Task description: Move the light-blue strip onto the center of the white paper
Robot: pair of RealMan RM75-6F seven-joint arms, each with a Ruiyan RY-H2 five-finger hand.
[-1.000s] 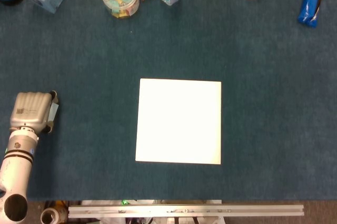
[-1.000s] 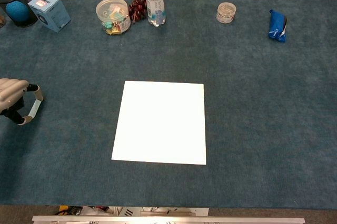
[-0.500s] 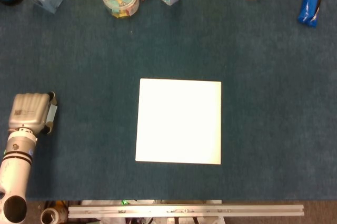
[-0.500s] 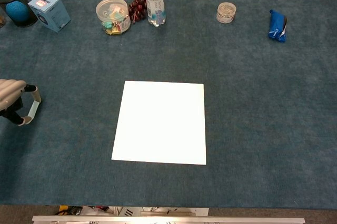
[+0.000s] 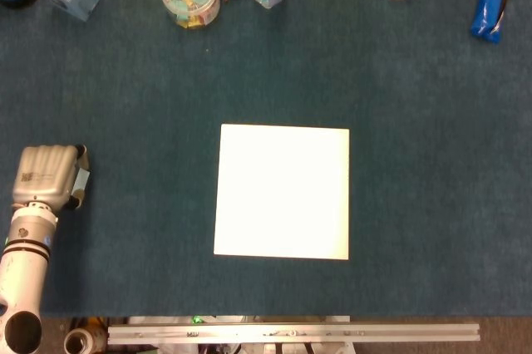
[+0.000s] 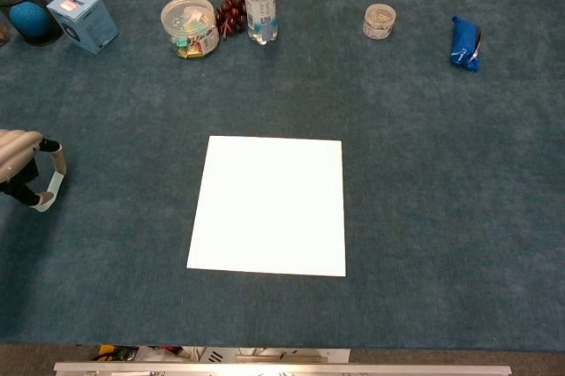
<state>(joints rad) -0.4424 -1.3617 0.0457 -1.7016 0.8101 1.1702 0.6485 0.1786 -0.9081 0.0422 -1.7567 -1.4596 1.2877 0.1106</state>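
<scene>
Chest view shows my left hand [image 6: 19, 167], well left of the white paper [image 6: 269, 206], pinching the light-blue strip [image 6: 51, 184] upright between curled fingers, so I judge I should lift clear, carry it rightward over the paper's middle, lower it flat, then release.

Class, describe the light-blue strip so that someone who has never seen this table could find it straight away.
Start at the white paper in the middle of the blue-carpeted table, then look far to its left edge. There the left hand holds the light-blue strip, a thin pale band bent between its fingers. Nothing else that pale and thin lies near it.
</scene>
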